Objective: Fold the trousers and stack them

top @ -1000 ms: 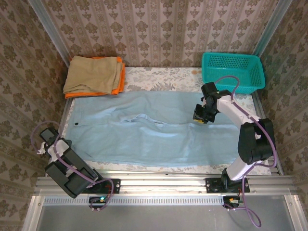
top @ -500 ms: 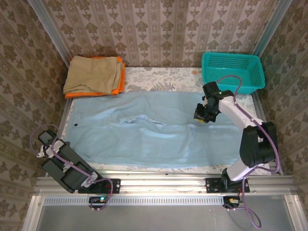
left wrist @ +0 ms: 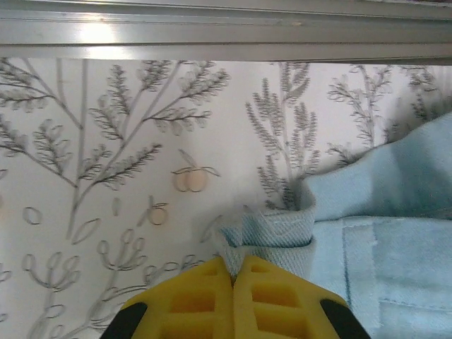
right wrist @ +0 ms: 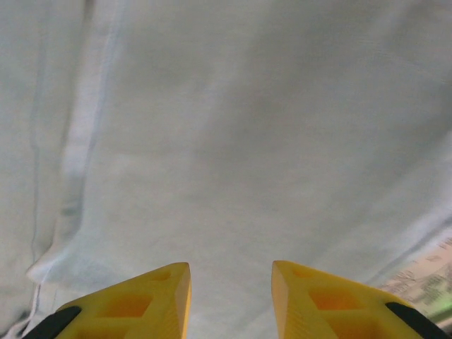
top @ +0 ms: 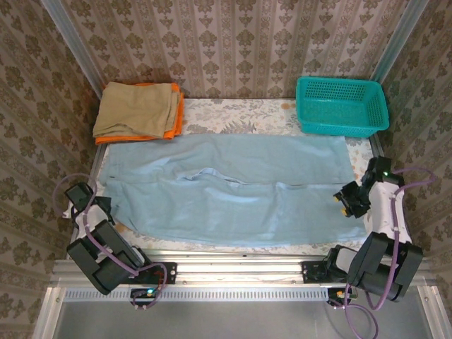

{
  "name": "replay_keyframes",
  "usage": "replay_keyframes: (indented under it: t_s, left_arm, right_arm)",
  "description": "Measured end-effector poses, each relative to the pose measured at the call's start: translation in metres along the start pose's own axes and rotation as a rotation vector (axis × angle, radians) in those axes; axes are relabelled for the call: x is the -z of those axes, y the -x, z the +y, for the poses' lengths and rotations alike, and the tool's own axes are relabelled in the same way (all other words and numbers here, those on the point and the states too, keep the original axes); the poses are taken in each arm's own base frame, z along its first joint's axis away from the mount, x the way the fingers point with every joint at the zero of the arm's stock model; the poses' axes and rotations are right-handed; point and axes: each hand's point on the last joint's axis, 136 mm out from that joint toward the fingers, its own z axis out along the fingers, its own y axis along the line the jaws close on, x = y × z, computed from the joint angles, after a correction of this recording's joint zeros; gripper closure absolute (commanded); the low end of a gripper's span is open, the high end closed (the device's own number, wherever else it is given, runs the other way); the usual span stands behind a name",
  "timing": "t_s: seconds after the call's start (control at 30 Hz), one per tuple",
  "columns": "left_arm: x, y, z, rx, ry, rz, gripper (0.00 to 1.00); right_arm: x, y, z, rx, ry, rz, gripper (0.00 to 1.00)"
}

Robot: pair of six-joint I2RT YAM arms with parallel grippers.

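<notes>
- Pinching the trousers [left wrist: 381,233] by a bunched corner of the waistband, the left gripper [left wrist: 233,272] has its 2 yellow fingers [left wrist: 191,300] pressed tight together at the bottom centre of the left wrist view.
- From above, that left gripper [top: 106,206] sits at the lower left of the frame, on the near left corner of the cloth.
- The right gripper [right wrist: 231,275] holds its 2 tips apart at the bottom of the right wrist view; nothing lies in the gap, and pale cloth spreads beneath.
- In the top view the right gripper [top: 347,201] is at the right of the frame, at the end of the lower leg.
- The trousers [top: 233,187] lie spread flat across the middle of the frame, waist to the left and leg ends to the right, 1 leg above the other.
- The table [top: 233,113] shows its floral covering above them.
- A tan folded cloth [top: 138,106] rests on an orange folded cloth [top: 176,123] at the upper left, just beside the waist.
- A teal basket [top: 342,106] stands at the upper right.
</notes>
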Motion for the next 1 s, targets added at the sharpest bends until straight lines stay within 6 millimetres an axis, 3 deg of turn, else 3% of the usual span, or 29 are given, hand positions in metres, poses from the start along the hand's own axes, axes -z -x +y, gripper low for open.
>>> replay_keyframes:
  t_s: [0.17, 0.43, 0.7, 1.0]
  left_arm:
    - [0.007, 0.007, -0.018, -0.001, -0.061, -0.008, 1.0]
    - [0.021, 0.007, -0.038, -0.014, -0.135, -0.027, 1.0]
    - [0.028, 0.012, -0.051, -0.019, -0.171, -0.033, 1.0]
    - [0.029, 0.01, -0.054, -0.02, -0.18, -0.028, 1.0]
  right_arm:
    - [-0.007, -0.014, -0.023, -0.039, -0.074, 0.053, 0.66]
    - [-0.015, -0.06, -0.032, 0.048, -0.192, 0.124, 0.64]
    - [-0.037, -0.105, -0.062, 0.016, -0.271, 0.159, 0.59]
    - [-0.054, -0.114, -0.064, -0.015, -0.322, 0.167, 0.59]
